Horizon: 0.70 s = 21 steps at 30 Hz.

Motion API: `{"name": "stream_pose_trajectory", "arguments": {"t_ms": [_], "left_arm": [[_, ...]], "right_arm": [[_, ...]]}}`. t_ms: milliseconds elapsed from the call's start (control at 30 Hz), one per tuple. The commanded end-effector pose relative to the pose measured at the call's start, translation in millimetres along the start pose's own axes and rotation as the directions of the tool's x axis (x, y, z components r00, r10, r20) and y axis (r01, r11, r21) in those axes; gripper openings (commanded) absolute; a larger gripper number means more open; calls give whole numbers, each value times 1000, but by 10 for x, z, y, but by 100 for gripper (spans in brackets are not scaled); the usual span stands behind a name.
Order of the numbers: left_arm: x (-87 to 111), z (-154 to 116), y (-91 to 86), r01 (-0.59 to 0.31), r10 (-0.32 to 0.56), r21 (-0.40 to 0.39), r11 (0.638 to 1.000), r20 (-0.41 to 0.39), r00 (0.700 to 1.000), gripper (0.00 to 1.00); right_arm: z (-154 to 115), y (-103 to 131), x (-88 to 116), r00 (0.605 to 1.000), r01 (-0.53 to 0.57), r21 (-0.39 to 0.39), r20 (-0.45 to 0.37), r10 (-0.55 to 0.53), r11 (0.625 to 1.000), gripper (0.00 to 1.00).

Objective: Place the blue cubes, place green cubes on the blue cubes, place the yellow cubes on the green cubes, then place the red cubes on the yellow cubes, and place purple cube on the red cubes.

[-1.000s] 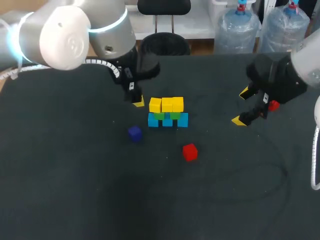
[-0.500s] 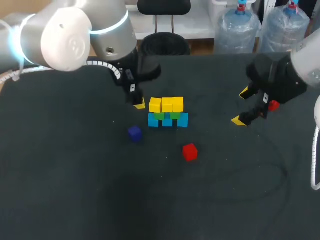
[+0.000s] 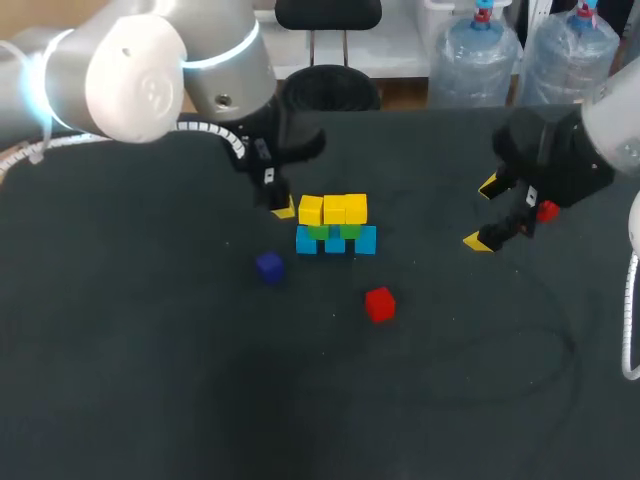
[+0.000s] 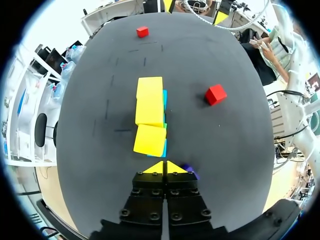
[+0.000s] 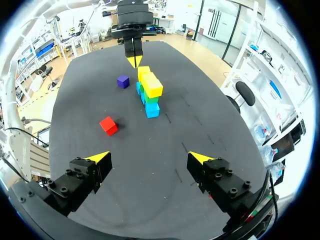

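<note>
A stack stands mid-table: a row of blue cubes (image 3: 366, 241) at the bottom, green cubes (image 3: 319, 232) on them, and three yellow cubes (image 3: 334, 209) on top. In the left wrist view the yellow cubes (image 4: 150, 102) lie just ahead of my left gripper (image 4: 164, 167). That gripper (image 3: 283, 208) is shut and empty, just left of the stack. A purple cube (image 3: 268, 265) sits front-left of the stack, and a red cube (image 3: 379, 303) front-right. My right gripper (image 3: 484, 214) hangs open at the right, with a second red cube (image 3: 547, 211) beside it.
From the right wrist view, the stack (image 5: 150, 92), purple cube (image 5: 123, 81) and red cube (image 5: 108, 125) lie well ahead of the open right gripper (image 5: 149, 159). The black table (image 3: 150, 380) spreads dark and bare in front.
My left gripper has edged slightly right, toward the stack. The right arm and all cubes have stayed put.
</note>
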State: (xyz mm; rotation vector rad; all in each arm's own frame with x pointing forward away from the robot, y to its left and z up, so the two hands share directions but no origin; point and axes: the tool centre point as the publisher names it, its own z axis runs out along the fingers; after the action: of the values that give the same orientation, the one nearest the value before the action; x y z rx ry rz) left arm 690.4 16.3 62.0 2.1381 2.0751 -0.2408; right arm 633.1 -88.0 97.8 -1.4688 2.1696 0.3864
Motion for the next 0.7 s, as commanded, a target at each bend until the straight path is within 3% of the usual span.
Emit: {"name": "stream_pose_trajectory", "arguments": {"t_ms": [33,700], "left_arm": [[-21,13,16,-3,3,4,1000,-1,1000,0],[-50,23,20,-5,5,7,1000,2,1000,0]], "right_arm": [[11,-10,-1,1000,1,-2,2,-1,1000,100],[11,-10,-1,1000,1,-2,2,-1,1000,100]]}}
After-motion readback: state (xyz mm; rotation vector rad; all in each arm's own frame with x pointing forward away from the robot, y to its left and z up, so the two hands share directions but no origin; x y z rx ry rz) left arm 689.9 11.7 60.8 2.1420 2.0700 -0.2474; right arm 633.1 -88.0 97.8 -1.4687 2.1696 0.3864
